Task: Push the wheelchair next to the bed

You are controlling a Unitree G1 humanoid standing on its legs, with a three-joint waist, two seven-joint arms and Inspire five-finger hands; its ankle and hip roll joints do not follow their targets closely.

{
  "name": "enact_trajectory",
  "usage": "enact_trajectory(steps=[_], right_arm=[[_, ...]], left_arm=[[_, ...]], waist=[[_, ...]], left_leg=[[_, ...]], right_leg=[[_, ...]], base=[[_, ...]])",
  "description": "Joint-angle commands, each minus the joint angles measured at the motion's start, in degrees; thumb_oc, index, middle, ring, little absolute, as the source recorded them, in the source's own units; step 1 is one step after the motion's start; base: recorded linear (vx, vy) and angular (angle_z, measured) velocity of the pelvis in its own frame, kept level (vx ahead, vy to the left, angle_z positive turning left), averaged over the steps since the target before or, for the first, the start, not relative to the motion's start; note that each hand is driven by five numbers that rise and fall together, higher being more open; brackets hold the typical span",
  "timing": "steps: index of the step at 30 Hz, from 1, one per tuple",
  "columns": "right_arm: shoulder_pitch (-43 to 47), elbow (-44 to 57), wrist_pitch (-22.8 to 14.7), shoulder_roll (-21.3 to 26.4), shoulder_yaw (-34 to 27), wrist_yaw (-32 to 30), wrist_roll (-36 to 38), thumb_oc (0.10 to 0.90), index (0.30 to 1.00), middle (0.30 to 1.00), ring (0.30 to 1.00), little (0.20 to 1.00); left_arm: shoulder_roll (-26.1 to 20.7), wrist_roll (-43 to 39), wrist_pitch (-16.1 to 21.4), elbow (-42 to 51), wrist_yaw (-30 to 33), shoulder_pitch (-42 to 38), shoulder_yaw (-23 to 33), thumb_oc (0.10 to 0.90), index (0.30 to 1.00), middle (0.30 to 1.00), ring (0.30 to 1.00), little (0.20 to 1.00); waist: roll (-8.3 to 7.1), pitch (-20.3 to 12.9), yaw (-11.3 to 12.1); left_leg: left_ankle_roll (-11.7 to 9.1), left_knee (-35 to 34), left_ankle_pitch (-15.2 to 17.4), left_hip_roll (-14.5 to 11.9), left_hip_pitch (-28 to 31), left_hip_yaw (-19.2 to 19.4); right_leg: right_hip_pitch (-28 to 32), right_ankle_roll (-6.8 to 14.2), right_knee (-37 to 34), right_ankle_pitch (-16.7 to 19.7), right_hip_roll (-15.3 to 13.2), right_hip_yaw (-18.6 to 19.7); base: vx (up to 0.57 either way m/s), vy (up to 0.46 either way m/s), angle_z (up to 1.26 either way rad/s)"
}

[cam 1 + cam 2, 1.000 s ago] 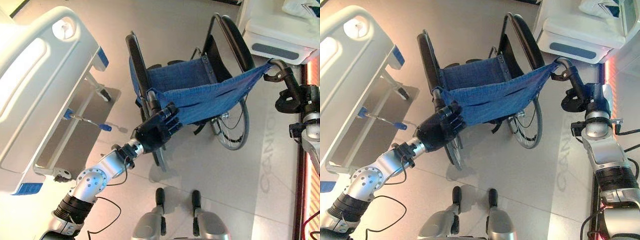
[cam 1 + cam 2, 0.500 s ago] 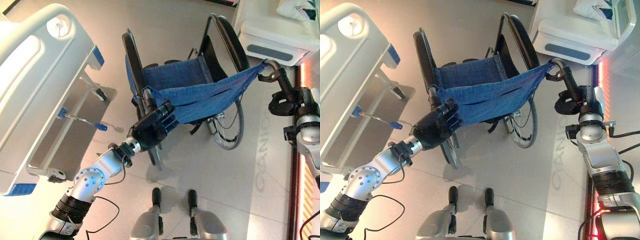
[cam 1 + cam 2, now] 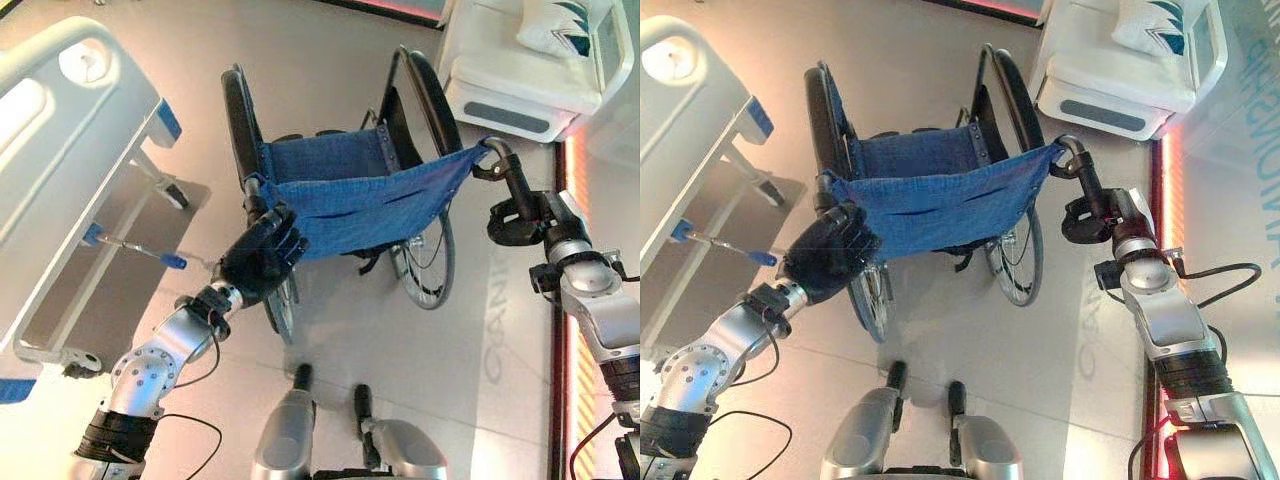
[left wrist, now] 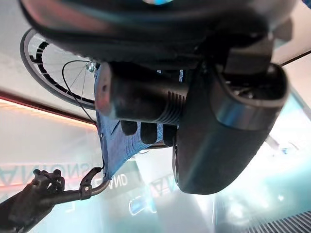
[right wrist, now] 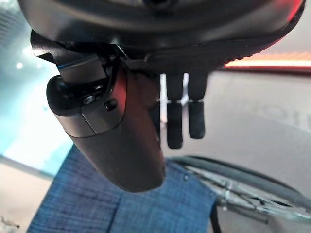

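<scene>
The wheelchair [image 3: 350,195] has a blue denim seat and back with black wheels, and stands in front of me with its back toward me. My left hand [image 3: 258,262] is shut on its left push handle [image 4: 141,99], fingers curled round the black grip. My right hand [image 3: 525,215] is shut on the right push handle [image 3: 1080,180]. The white bed [image 3: 70,150] with blue corner pieces lies to the wheelchair's left, a strip of floor between them.
A crank with a blue tip [image 3: 135,247] sticks out from under the bed toward the wheelchair. A white cushioned seat [image 3: 530,75] with a pillow [image 3: 575,25] stands at the back right. A red-lit floor strip [image 3: 568,200] runs along the right.
The whole view has shifted as the camera moved. Both hands keep hold of the push handles. The wheelchair looks slightly nearer the bed's crank than before.
</scene>
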State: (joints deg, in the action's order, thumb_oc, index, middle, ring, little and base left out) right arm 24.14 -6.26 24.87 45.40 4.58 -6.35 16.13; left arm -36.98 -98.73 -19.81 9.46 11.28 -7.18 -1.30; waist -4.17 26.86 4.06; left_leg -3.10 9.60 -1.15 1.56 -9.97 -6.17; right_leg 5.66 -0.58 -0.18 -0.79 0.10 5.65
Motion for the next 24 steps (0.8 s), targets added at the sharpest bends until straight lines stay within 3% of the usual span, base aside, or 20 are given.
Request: enact_trajectory(steps=[1,3,4,10,13,16,20,23,24], right_arm=[[1.28,9.09,-7.16,4.78,3.26,5.06,1.53,0.4,0.3,0.3,0.3,0.3],[0.62,9.78,-6.99,5.59,2.6,6.27,2.09,0.4,0.3,0.3,0.3,0.3],[0.26,9.61,-7.27,6.17,2.36,6.93,2.79,0.4,0.3,0.3,0.3,0.3],[-3.34,10.01,-6.47,5.29,-0.34,9.53,2.44,0.4,0.3,0.3,0.3,0.3],[-4.26,9.83,-6.21,4.42,-0.87,9.22,2.14,0.4,0.3,0.3,0.3,0.3],[-5.14,10.63,-5.55,3.96,-1.48,8.48,2.47,0.4,0.3,0.3,0.3,0.3],[-5.32,10.2,-4.93,3.74,-1.7,8.57,2.02,0.4,0.3,0.3,0.3,0.3],[-4.26,9.59,-4.55,3.8,-1.48,8.66,1.97,0.4,0.3,0.3,0.3,0.3],[-3.66,9.53,-4.61,4.09,-1.42,8.54,1.88,0.4,0.3,0.3,0.3,0.3]], left_arm=[[2.71,-3.6,8.74,6.91,-6.41,-4.78,7.49,0.4,0.3,0.3,0.3,0.3],[2.96,-3.09,8.48,6.94,-6.81,-3.65,8.63,0.4,0.3,0.3,0.3,0.3],[2.75,-3.35,8.38,7.18,-6.32,-3.25,9.48,0.4,0.3,0.3,0.3,0.3],[3.24,-3.06,5.65,6.9,-3.4,-2.97,11.51,0.4,0.3,0.3,0.3,0.3],[3.46,-3.23,4.02,6.89,-2.82,-3.1,11.59,0.4,0.3,0.3,0.3,0.3],[2.54,-4.84,2.44,7.15,-2.79,-2.89,12.36,0.4,0.3,0.3,0.3,0.3],[0.72,-7.1,0.54,6.33,-2.07,-3.08,13.97,0.4,0.3,0.3,0.3,0.3],[0.0,-7.56,0.37,5.79,-1.68,-3.14,14.68,0.4,0.3,0.3,0.3,0.3],[-0.38,-7.37,0.68,5.52,-2.02,-3.09,14.99,0.4,0.3,0.3,0.3,0.3]], waist=[[2.12,-9.99,1.65],[2.34,-10.26,2.38],[1.93,-10.93,2.42],[1.06,-14.74,3.73],[0.6,-15.63,4.11],[0.04,-16.71,4.34],[-0.68,-18.12,4.34],[-0.7,-18.3,4.09],[-0.6,-18.25,4.0]], left_leg=[[-0.28,-7.98,-15.76,-0.27,-4.62,-0.74],[-0.44,-7.8,-16.53,-0.13,-5.63,-1.5],[0.01,-8.16,-14.08,0.21,-4.75,-0.86],[2.17,-3.47,-7.64,2.14,-4.61,1.95],[3.02,-2.51,-7.13,3.26,-4.19,1.97],[4.59,-1.6,-5.87,4.67,-3.03,2.13],[6.98,-0.64,-2.88,6.75,-0.63,2.97],[7.26,-0.06,-1.82,7.35,0.41,3.29],[7.08,0.95,-1.17,7.62,0.38,3.22]], right_leg=[[4.43,-0.62,2.74,-1.68,6.22,-1.95],[5.67,-0.71,2.89,-2.36,6.23,-1.05],[6.43,-0.45,3.16,-3.52,5.39,-1.1],[10.1,1.04,6.07,-8.32,2.44,-3.43],[10.02,1.76,9.28,-9.09,1.74,-5.3],[7.92,3.29,16.61,-6.24,0.85,-7.23],[3.14,6.23,28.58,0.19,-1.29,-9.31],[1.23,5.92,27.44,-0.04,-1.56,-9.4],[0.94,5.15,24.1,-1.22,-1.55,-9.55]], base=[[0.44,0.167,-0.4],[0.3,0.156,-0.54],[0.31,0.185,-0.63],[0.43,0.247,-0.39],[0.3,0.164,-0.03],[0.33,0.209,0.15],[0.25,0.147,0.22],[0.24,0.066,0.18],[0.15,0.002,0.07]])
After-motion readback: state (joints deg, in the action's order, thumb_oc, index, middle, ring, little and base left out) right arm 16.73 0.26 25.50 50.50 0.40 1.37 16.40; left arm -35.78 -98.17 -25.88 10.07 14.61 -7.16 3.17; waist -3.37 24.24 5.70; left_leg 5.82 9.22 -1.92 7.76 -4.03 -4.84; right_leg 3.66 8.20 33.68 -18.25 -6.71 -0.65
